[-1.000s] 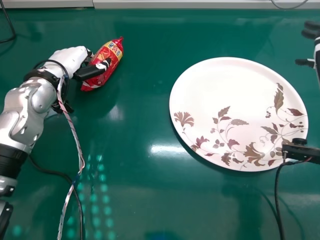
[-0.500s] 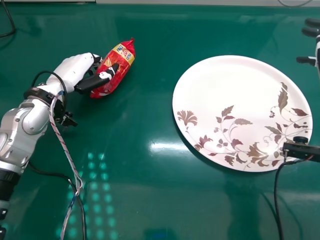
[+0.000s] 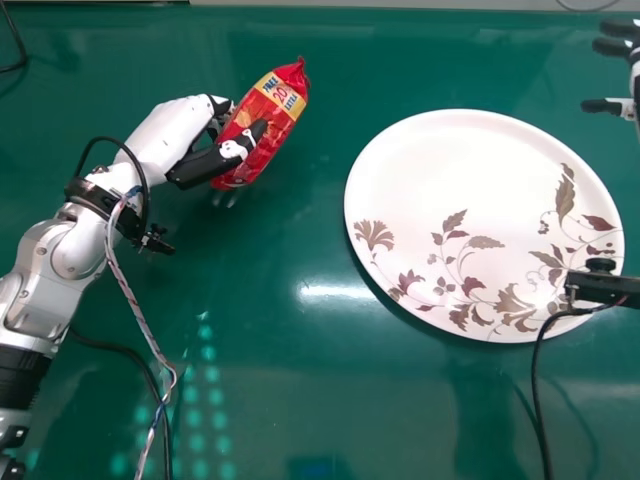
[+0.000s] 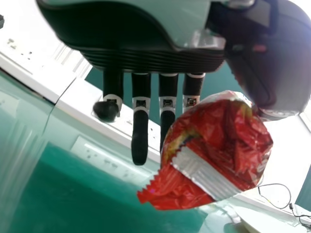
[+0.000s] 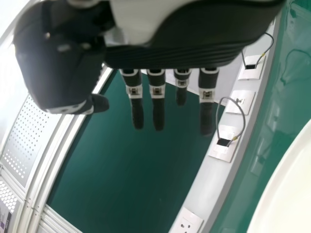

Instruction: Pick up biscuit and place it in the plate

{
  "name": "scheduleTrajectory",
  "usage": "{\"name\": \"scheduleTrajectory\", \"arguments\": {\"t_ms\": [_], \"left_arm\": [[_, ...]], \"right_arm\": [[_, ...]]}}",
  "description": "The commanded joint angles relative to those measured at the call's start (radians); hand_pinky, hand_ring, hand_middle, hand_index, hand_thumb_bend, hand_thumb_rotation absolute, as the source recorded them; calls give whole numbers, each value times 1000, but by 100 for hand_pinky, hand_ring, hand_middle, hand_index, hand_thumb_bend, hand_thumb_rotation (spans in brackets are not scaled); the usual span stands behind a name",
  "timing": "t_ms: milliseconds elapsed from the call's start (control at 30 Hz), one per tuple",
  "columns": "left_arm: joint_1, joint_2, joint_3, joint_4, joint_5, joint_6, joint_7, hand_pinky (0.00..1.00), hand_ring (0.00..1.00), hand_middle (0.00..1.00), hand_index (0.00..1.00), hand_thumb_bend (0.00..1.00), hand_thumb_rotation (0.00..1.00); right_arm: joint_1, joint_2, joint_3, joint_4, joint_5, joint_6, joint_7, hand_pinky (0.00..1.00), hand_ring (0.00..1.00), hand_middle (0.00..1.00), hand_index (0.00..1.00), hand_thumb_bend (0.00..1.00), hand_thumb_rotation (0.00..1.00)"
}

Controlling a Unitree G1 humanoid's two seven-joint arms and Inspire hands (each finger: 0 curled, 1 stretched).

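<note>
Holding biscuit packet (image 3: 277, 104) — between thumb (image 3: 205, 165) and fingers (image 4: 140, 138), left hand (image 3: 176, 132)

"What did the head view hide from you?"

"I lost most of the left hand's (image 3: 205, 165) fingers behind the biscuit packet (image 3: 278, 100); the edge cropped the right hand (image 3: 608, 105)."

"And the plate (image 3: 450, 190)?"

"A black bracket (image 3: 606, 288) covered some rim, and both wrist views cut it off. In the left one, I saw the packet mask some fingertips."
</note>
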Motion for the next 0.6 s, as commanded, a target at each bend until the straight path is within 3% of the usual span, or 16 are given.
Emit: {"name": "scheduleTrajectory", "arguments": {"t_ms": [0,67,167,267,367,567], "left_arm": [[4,-28,-11,-49,6,25,-5,0,38,49,48,49,0],[-8,-51,-19,-62,-7,40,-29,0,39,49,47,49,0],[-36,-79,-34,-55,-20,26,-58,0,33,43,51,48,0],[-65,-99,-57,-49,-1,19,-80,0,32,43,53,48,0],[-82,-124,-84,-70,30,54,-93,1,32,43,54,48,0],[-122,-172,-119,-52,14,32,-127,1,32,43,53,48,0]], "right_arm": [[-7,3,-11,-11,13,20,1,69,81,86,85,34,38],[-7,0,-13,-11,21,17,1,70,81,86,85,34,38],[-5,-5,-11,-11,23,17,-3,70,81,85,85,34,38],[-5,-3,-6,-17,21,25,-7,70,81,85,85,35,39],[-3,-4,-1,-20,13,30,-11,70,81,85,85,35,39],[-3,-6,5,-23,5,38,-15,70,81,86,85,34,38]]}}
